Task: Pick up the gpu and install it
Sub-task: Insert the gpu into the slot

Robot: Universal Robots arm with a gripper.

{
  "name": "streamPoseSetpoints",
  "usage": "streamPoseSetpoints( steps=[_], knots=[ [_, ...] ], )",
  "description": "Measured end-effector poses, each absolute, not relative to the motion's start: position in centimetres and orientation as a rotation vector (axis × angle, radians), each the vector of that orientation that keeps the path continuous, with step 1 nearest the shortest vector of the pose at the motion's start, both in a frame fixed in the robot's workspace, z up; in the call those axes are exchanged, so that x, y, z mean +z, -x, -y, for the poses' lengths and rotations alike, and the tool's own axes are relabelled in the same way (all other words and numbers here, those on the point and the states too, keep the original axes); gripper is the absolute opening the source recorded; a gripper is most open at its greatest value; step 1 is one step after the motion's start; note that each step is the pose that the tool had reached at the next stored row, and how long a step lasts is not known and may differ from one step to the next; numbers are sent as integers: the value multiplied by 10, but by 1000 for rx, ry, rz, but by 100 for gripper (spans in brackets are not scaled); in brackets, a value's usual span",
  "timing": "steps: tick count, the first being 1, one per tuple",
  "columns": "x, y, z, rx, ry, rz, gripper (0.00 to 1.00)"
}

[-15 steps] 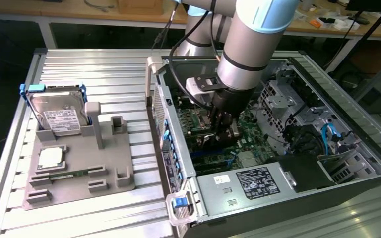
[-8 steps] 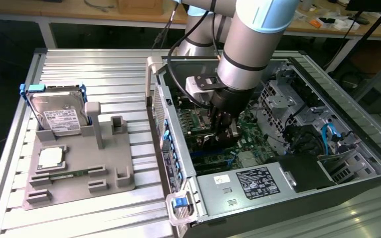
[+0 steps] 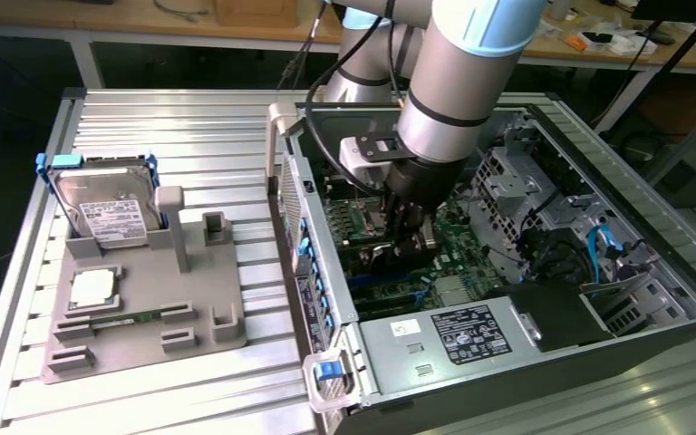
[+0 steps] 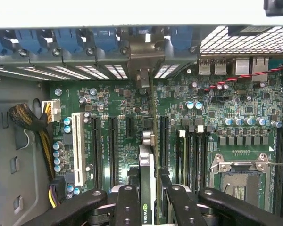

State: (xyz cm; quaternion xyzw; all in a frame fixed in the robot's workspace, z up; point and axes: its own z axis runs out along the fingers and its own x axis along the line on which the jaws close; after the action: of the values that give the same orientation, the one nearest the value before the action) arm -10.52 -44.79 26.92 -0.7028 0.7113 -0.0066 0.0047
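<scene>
My gripper [image 3: 404, 243] reaches down inside the open computer case [image 3: 323, 272] and is shut on the gpu [image 4: 146, 165]. In the wrist view the gpu shows edge-on as a thin dark card with a green logo, pinched between the two black fingers [image 4: 127, 207]. It stands upright over the green motherboard [image 4: 108, 99], in line with the long black expansion slots. Its silvery end bracket [image 4: 145, 52] reaches the row of rear slot openings at the case wall. Whether its lower edge sits in a slot is hidden.
Beside the case, a grey fixture [image 3: 142, 299] holds a silver hard drive with a blue frame [image 3: 101, 204], a processor chip [image 3: 91, 288] and a small green memory stick [image 3: 124, 319]. Inside, the power supply [image 3: 469, 331], drive cage [image 3: 517, 181] and yellow cables [image 4: 33, 122] are clear of the gripper.
</scene>
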Motion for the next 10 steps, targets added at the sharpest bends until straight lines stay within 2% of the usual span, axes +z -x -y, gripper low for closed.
streamPoseSetpoints(
  steps=[10],
  knots=[
    [269, 111, 454, -40, 2184, -2247, 27]
  ],
)
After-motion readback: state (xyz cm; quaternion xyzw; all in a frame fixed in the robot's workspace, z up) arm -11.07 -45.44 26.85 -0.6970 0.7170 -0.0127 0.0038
